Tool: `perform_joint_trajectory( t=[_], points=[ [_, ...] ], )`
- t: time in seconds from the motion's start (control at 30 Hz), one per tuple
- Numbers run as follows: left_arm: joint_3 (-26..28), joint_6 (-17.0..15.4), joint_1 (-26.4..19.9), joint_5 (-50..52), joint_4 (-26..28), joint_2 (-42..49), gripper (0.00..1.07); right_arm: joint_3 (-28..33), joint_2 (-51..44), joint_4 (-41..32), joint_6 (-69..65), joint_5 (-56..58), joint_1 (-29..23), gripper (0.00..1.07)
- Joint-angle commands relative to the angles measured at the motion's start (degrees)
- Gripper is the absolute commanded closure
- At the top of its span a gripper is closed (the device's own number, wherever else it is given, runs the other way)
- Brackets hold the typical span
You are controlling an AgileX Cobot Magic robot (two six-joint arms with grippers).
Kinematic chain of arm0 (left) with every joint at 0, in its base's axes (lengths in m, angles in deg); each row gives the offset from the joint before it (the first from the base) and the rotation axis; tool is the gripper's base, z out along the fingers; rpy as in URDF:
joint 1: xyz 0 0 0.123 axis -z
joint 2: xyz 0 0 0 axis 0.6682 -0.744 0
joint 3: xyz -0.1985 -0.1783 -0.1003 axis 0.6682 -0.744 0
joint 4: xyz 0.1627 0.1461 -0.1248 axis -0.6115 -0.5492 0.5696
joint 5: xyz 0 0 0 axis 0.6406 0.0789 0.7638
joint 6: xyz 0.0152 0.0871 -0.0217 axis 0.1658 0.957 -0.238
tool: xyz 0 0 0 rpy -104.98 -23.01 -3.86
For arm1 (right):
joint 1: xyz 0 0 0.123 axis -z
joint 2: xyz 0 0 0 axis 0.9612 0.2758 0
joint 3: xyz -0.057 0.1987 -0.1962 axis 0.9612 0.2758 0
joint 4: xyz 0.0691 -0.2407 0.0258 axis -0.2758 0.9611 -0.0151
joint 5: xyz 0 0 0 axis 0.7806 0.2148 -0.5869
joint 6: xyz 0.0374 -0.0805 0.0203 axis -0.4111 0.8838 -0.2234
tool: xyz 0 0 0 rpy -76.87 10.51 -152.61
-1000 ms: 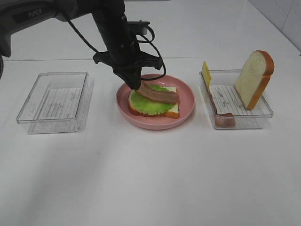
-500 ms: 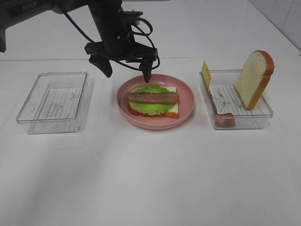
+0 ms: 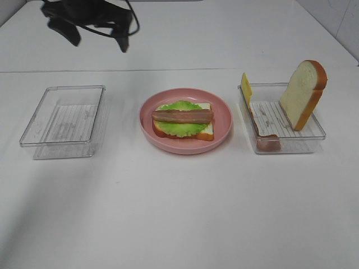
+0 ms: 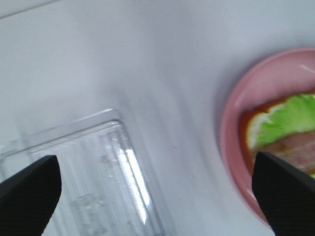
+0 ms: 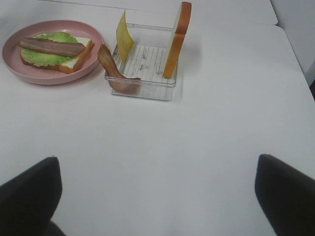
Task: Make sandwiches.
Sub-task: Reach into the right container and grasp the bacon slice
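We see the left gripper (image 3: 98,40) hanging in the upper left of the overhead frame, above the far part of the table. Its two dark fingers are spread wide with nothing between them. In its own camera the fingers (image 4: 29,196) fill the two lower corners. The right gripper (image 5: 157,196) is likewise spread wide and holds nothing, its tips in the lower corners of its own view.

Under both lies a plain white table (image 3: 179,213), matte, with a thin line running across the upper part of the overhead frame. A pale wall (image 3: 349,22) cuts the upper right corner.

The sandwich (image 3: 182,120) sits open on a round pink plate (image 3: 185,148) at the middle of the frame. It is a white bread slice (image 3: 205,130) with orange-brown crust, a ruffled green lettuce leaf (image 3: 176,129) covering most of it, and one brown bacon strip (image 3: 182,116) laid across the leaf from left to right.

At the right of the frame stands the right tray (image 3: 291,144), clear plastic. A yellow cheese slice (image 3: 245,87) stands on edge at its left wall and a second bread slice (image 3: 303,92) leans upright at its right side. A second bacon strip (image 3: 268,141) lies at its lower left corner, one end draped over the wall. The left tray (image 3: 33,143), also clear, sits at the left of the frame, well apart from the plate.
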Motion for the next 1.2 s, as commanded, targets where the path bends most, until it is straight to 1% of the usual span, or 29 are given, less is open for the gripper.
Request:
perform_joint_trajectory(
  t=[0.03, 0.07, 0.1, 0.13, 0.17, 0.2, 0.27, 0.4, 0.47, 0.5, 0.53, 0.57, 0.6, 0.63, 0.67, 0.7, 0.73, 0.77, 0.8, 0.83, 0.87, 0.9, 0.93, 0.97, 1.07, 1.1, 1.13, 1.17, 1.2],
  points=[
    [-0.29, 1.26, -3.72, -3.32, -0.40, 2.58, 0.04, 0.00, -1.26, 0.17, -0.17, -0.29, -0.06, 0.09],
    [-0.29, 1.26, -5.56, -3.32, -0.40, 3.27, 0.04, 0.00, -1.26, 0.17, -0.17, -0.29, -0.06, 0.09],
    [-0.29, 1.26, -5.56, -3.32, -0.40, 3.27, 0.04, 0.00, -1.26, 0.17, -0.17, -0.29, -0.06, 0.09],
    [-0.29, 1.09, -8.65, -3.27, 0.57, 4.41, 0.04, 0.00, -1.26, 0.17, -0.17, -0.29, -0.06, 0.09],
    [-0.29, 1.20, -9.97, -3.27, 1.60, 4.93, 0.04, 0.00, -1.26, 0.17, -0.17, -0.29, -0.06, 0.09],
    [-0.29, 1.20, -9.97, -3.27, 1.60, 4.93, 0.04, 0.00, -1.26, 0.17, -0.17, -0.29, -0.06, 0.09],
    [-0.46, 1.60, -12.26, -3.32, 3.32, 6.42, 0.04, 0.00, -1.26, 0.17, -0.17, -0.29, -0.06, 0.09],
    [-2.18, 2.12, -12.89, -3.32, 3.21, 8.88, 0.04, 0.00, -1.26, 0.17, -0.17, -0.29, -0.06, 0.09],
    [-9.22, 2.69, -12.89, -3.32, 3.21, 14.78, 0.04, 0.00, -1.26, 0.17, -0.17, -0.29, -0.06, 0.09],
    [-9.22, 2.69, -12.89, -3.32, 3.21, 14.78, 0.04, 0.00, -1.26, 0.17, -0.17, -0.29, -0.06, 0.09],
    [-12.03, 2.81, -12.83, -3.27, 3.21, 16.44, 0.04, 0.00, -1.26, 0.17, -0.17, -0.29, -0.06, 0.09],
    [-12.03, 2.81, -12.83, -3.27, 3.21, 16.44, 0.04, 0.00, -1.26, 0.17, -0.17, -0.29, -0.06, 0.09],
    [-18.45, 2.86, -12.55, -3.21, 3.09, 21.14, 0.05, 0.00, -1.26, 0.17, -0.17, -0.29, -0.06, 0.09],
    [-21.26, 2.86, -12.38, -2.81, 2.98, 23.66, 0.05, 0.00, -1.26, 0.17, -0.17, -0.29, -0.06, 0.09],
    [-27.90, 2.86, -12.38, -1.38, 2.86, 28.82, 0.05, 0.00, -1.26, 0.17, -0.17, -0.29, -0.06, 0.09],
    [-27.90, 2.86, -12.38, -1.38, 2.86, 28.82, 0.05, 0.00, -1.26, 0.17, -0.17, -0.29, -0.06, 0.09],
    [-31.74, 2.86, -12.38, -0.23, 2.98, 32.03, 0.05, 0.00, -1.26, 0.17, -0.17, -0.29, -0.06, 0.09],
    [-31.74, 2.86, -12.38, -0.23, 2.98, 32.03, 0.05, 0.00, -1.26, 0.17, -0.17, -0.29, -0.06, 0.09],
    [-39.02, 2.64, -12.38, 1.66, 2.98, 38.22, 0.05, 0.00, -1.26, 0.17, -0.17, -0.29, -0.06, 0.09],
    [-43.14, 2.64, -12.38, 2.58, 2.98, 42.00, 0.05, 0.00, -1.26, 0.17, -0.17, -0.29, -0.06, 0.09],
    [-51.34, 2.58, -12.38, 3.95, 3.04, 49.05, 0.06, 0.00, -1.26, 0.17, -0.17, -0.29, -0.06, 0.09],
    [-51.34, 2.58, -12.38, 3.95, 3.04, 49.05, 0.06, 0.00, -1.26, 0.17, -0.17, -0.29, -0.06, 0.09],
    [-55.06, 2.52, -12.38, 4.53, 3.04, 53.11, 0.06, 0.00, -1.26, 0.17, -0.17, -0.29, -0.06, 0.09],
    [-61.36, 2.41, -12.38, 5.27, 3.04, 61.48, 0.07, 0.00, -1.26, 0.17, -0.17, -0.29, -0.06, 0.09],
    [-63.88, 2.41, -12.38, 5.50, 3.04, 64.86, 0.07, 0.00, -1.26, 0.17, -0.17, -0.29, -0.06, 0.09],
    [-69.50, 2.41, -12.38, 5.61, 3.04, 73.40, 0.08, 0.00, -1.26, 0.17, -0.17, -0.29, -0.06, 0.09],
    [-71.85, 2.41, -12.38, 5.61, 3.04, 76.78, 0.08, 0.00, -1.26, 0.17, -0.17, -0.29, -0.06, 0.09],
    [-75.46, 2.41, -12.38, 5.90, 3.04, 84.97, 0.09, 0.00, -1.26, 0.17, -0.17, -0.29, -0.06, 0.09],
    [-75.46, 2.41, -12.38, 5.90, 3.04, 84.97, 0.09, 0.00, -1.26, 0.17, -0.17, -0.29, -0.06, 0.09]
  ],
)
